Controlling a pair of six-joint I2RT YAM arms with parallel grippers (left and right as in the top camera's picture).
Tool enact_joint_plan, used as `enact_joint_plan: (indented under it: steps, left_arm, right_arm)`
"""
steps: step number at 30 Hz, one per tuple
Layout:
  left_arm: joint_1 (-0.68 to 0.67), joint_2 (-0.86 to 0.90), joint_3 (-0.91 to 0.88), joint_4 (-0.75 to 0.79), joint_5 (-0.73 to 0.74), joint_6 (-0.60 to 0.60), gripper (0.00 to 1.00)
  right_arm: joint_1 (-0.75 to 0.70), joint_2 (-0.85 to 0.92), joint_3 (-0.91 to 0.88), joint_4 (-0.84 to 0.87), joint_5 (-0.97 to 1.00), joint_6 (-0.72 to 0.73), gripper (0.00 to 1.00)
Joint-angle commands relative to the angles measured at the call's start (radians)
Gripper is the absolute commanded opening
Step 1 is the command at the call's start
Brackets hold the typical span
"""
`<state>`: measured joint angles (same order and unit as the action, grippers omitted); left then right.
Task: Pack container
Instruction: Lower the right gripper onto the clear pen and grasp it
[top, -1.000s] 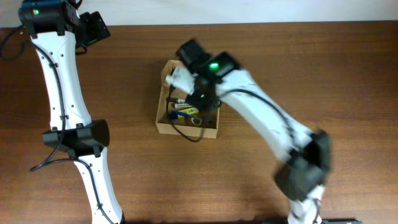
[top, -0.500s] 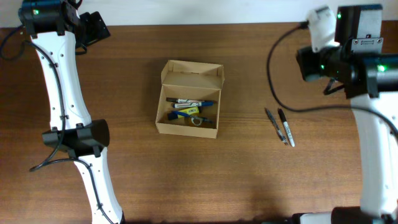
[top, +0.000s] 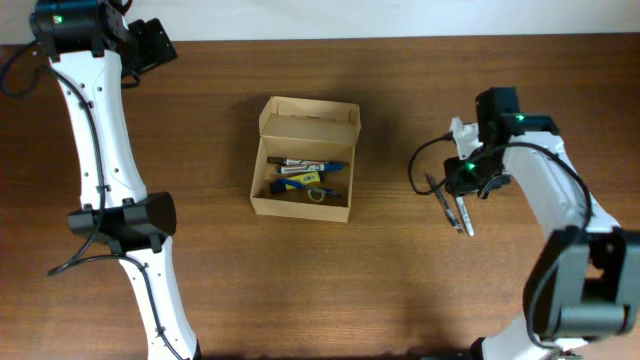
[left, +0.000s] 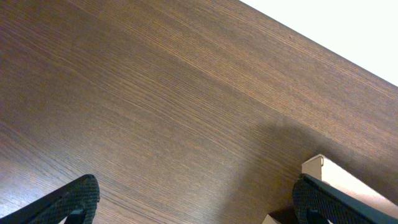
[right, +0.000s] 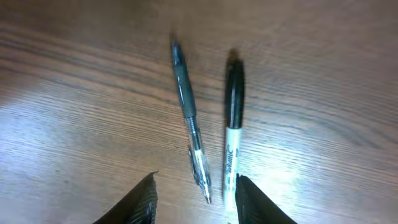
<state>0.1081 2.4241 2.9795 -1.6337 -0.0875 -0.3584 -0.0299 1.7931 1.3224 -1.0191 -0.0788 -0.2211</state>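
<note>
Though only its two black fingertips (left: 78, 198) show, at the bottom corners of the left wrist view, the left gripper (left: 199, 205) is plainly spread wide with nothing in it, over the far-left part of the table (top: 300, 290). A corner of the container (top: 303, 160) is cut off at that view's lower right. From overhead, the container sits mid-table with its lid flap standing open at the far side. Inside is a jumble of blue, yellow and dark pens or markers, too small to sort. To its right, well apart, a clear-barrelled pen (right: 188, 118) and a black-capped marker (right: 233, 118) lie side by side on the wood, not touching. The marker's lower end runs out of the wrist frame. The right gripper (right: 199, 202) hovers over them, jaws partly apart, gripping nothing; overhead, its fingers are hidden under the wrist housing. Versus half a second ago, the right arm has come down from the upper-right corner onto the pen pair. Pen, marker, container and left arm are unchanged.
</note>
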Motion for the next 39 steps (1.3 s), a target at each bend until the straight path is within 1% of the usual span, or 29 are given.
enact_joint_plan:
  steps: [1,10,22,24,25,27,29,30,32,34,36,39]
  left_arm:
    - [0.004,0.002,0.015,0.002,-0.014,0.009,1.00]
    - [0.004,0.002,0.015,0.002,-0.014,0.009,1.00]
    - [0.004,0.002,0.015,0.002,-0.014,0.009,1.00]
    - [0.004,0.002,0.015,0.002,-0.014,0.009,1.00]
    - [0.004,0.002,0.015,0.002,-0.014,0.009,1.00]
    - [0.004,0.002,0.015,0.002,-0.014,0.009,1.00]
    - [0.004,0.002,0.015,0.002,-0.014,0.009,1.00]
    - [0.004,0.002,0.015,0.002,-0.014,0.009,1.00]
    - [0.004,0.002,0.015,0.002,-0.014,0.009,1.00]
    - [0.004,0.002,0.015,0.002,-0.014,0.009,1.00]
    - [0.004,0.002,0.015,0.002,-0.014,0.009,1.00]
    - [0.004,0.002,0.015,0.002,-0.014,0.009,1.00]
  right_arm:
    - [0.037,0.049,-0.010,-0.002,0.032,-0.010,0.41]
    - [0.095,0.153,-0.010,0.008,0.133,-0.010,0.42]
    - [0.089,0.238,-0.011,0.048,0.132,-0.010,0.42]
    - [0.089,0.251,-0.011,0.048,0.132,-0.010,0.40]
    - [0.089,0.257,-0.011,0.048,0.132,-0.010,0.37]
    - [0.089,0.271,-0.011,0.048,0.132,-0.009,0.26]
    - [0.089,0.275,-0.011,0.046,0.123,-0.009,0.10]
    - [0.090,0.275,-0.010,0.047,0.113,-0.009,0.04]
    - [0.093,0.272,-0.003,0.035,0.083,-0.009,0.04]
    - [0.103,0.270,0.052,-0.022,0.020,-0.010,0.04]
    - [0.115,0.264,0.125,-0.090,-0.002,-0.010,0.04]
    - [0.144,0.249,0.302,-0.227,-0.005,-0.010,0.04]
